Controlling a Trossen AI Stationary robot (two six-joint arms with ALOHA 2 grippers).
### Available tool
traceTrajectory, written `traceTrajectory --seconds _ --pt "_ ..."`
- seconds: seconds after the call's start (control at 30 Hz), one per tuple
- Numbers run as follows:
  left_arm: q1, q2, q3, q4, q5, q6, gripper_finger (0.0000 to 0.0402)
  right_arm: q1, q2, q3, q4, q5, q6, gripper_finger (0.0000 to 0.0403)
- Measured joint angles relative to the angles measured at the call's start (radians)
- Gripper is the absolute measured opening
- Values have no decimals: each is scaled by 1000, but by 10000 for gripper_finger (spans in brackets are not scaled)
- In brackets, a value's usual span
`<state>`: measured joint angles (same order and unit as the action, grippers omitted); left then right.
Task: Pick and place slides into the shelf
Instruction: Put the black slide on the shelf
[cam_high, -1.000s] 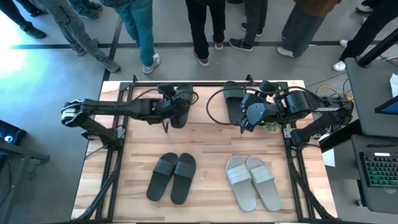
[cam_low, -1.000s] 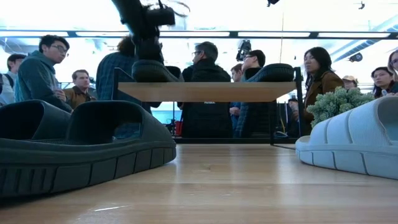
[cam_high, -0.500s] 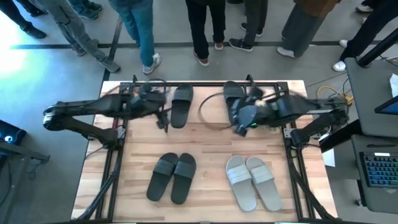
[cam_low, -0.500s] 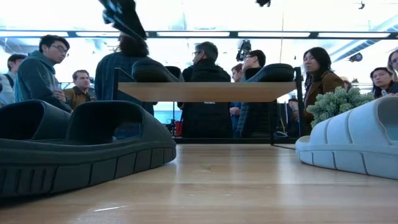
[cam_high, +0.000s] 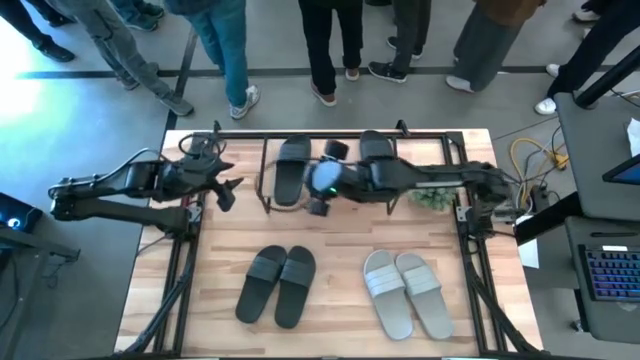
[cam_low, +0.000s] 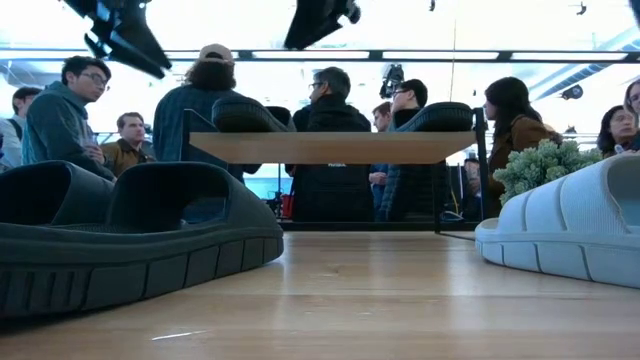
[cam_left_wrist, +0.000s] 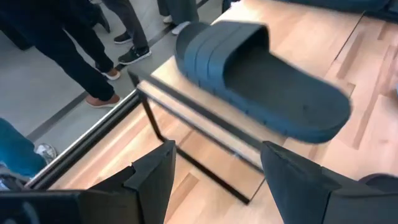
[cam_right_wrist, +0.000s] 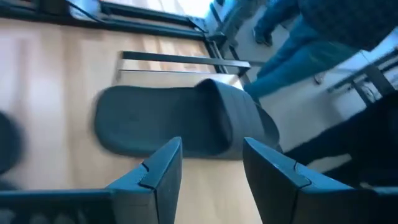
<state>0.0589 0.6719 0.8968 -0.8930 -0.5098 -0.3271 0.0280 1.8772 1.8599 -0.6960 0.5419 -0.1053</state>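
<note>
Sitting on the top board of the shelf (cam_high: 400, 137) at the far edge of the table (cam_high: 330, 240) are two dark slides. One dark slide (cam_high: 291, 168) lies toward the left end of the shelf and the other dark slide (cam_high: 375, 150) lies further right, partly under the right arm. In the low view both show as dark humps on the board. Nearer the front of the table, a dark pair of slides (cam_high: 277, 285) lies side by side, touching, on the left. A light grey pair (cam_high: 406, 292) lies side by side on the right. A small green plant (cam_high: 433, 198) sits by the right end of the shelf. The right gripper (cam_high: 318, 190) reaches far across, up in the air just beside the left slide on the shelf. Its fingers (cam_right_wrist: 158, 171) are apart and hold nothing. The left gripper (cam_high: 224, 188) is off to the left of the shelf, up above the table. Its fingers (cam_left_wrist: 155, 174) are apart too, with nothing between them. People (cam_low: 330, 140) stand behind the table, and legs and shoes show on the grey floor.
</note>
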Motion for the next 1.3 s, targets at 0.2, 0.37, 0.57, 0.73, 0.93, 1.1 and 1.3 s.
traceTrajectory --seconds 0.2,0.37,0.57,0.73,0.93,1.1,1.3 --pt "0 -54 -62 15 -2 26 221 -62 187 174 -44 -48 -13 160" --pt "0 -110 -67 19 -3 71 221 -85 308 316 -87 10 -59 160" --pt "0 -185 -70 17 -10 93 221 -98 396 455 -206 40 -97 160" --pt "0 -228 -75 18 -29 98 221 -105 437 494 -243 59 -134 158" --pt "0 -261 -94 20 -40 98 221 -123 443 494 -235 119 -150 133" --pt "0 -268 -106 20 -39 98 221 -142 440 494 -239 122 -154 116" --pt "0 -269 -114 20 -38 98 221 -152 437 493 -250 114 -158 82"
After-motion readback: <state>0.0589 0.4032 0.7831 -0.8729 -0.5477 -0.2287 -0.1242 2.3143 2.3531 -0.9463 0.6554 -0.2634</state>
